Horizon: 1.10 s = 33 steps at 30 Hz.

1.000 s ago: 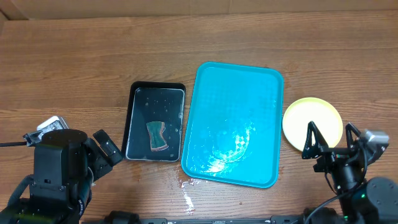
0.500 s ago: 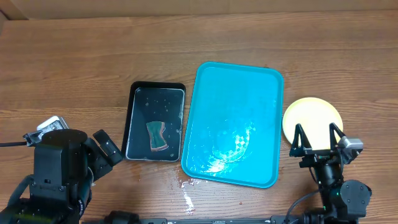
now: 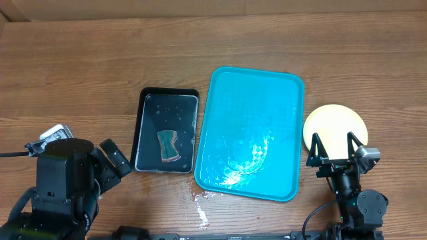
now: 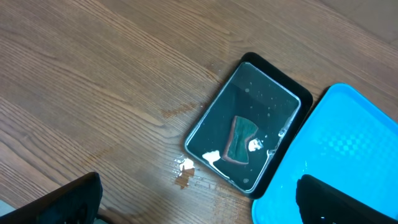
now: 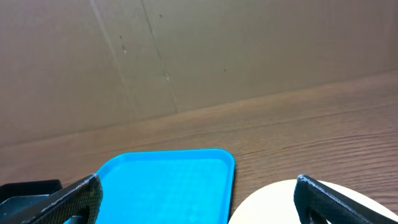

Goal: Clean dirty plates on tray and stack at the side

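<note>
The turquoise tray lies in the middle of the table, wet and holding no plates; it also shows in the left wrist view and the right wrist view. A plate with a yellow-green rim sits on the table right of the tray; its edge shows in the right wrist view. I cannot tell whether other plates lie under it. My right gripper is open and empty, at the plate's near edge. My left gripper is open and empty, near the table's front left.
A black tray with water and a dark sponge lies left of the turquoise tray. Water spots mark the wood in front of both trays. A cardboard wall stands behind the table.
My right arm has come down and slightly left, with the open gripper now over the plate's near edge. The left arm has not moved.
</note>
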Tool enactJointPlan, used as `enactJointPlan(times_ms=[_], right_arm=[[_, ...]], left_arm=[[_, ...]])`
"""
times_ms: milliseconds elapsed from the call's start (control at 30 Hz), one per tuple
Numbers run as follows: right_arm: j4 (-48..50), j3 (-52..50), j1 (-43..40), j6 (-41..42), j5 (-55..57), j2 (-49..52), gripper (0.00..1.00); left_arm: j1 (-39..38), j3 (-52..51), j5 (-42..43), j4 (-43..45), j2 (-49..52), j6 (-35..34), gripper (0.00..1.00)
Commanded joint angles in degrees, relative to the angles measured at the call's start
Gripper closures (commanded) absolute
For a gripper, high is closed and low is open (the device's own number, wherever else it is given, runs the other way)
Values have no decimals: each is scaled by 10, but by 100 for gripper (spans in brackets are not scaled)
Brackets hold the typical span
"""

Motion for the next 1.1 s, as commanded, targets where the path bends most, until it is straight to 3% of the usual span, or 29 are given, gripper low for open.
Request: enactJointPlan(times_ms=[0, 633, 733, 900, 1067], right_arm=[[2, -6, -3, -1, 9, -5, 0], [2, -6, -3, -1, 9, -5, 0], [2, -6, -3, -1, 9, -5, 0], [2, -6, -3, -1, 9, -5, 0], [2, -6, -3, -1, 9, -5, 0]], left_arm=[[4, 7, -8, 0, 0, -5, 0], [2, 6, -26, 9, -2, 1, 0], [11, -8, -19, 75, -18, 24, 0], [56, -118, 168, 312, -74, 237, 0], [71, -277, 254, 482, -157, 275, 0]])
